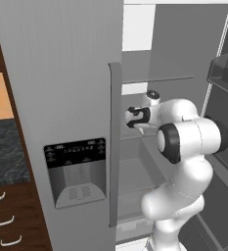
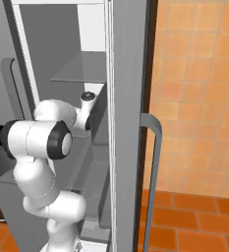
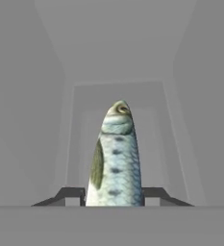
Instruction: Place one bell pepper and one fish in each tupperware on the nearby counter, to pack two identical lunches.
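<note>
This is a home kitchen, rendered. A tall grey fridge (image 1: 61, 73) stands at its centre, one door shut with an ice and water dispenser (image 1: 76, 171) set in its face and a long vertical handle (image 1: 114, 142); the other door is open on grey shelves (image 1: 154, 78). Left of the fridge run a dark speckled counter (image 1: 5, 152) and dark wood drawers (image 1: 10, 220) with curved silver handles. Right of the fridge are an orange tiled wall (image 2: 199, 88) and floor (image 2: 194, 226).
</note>
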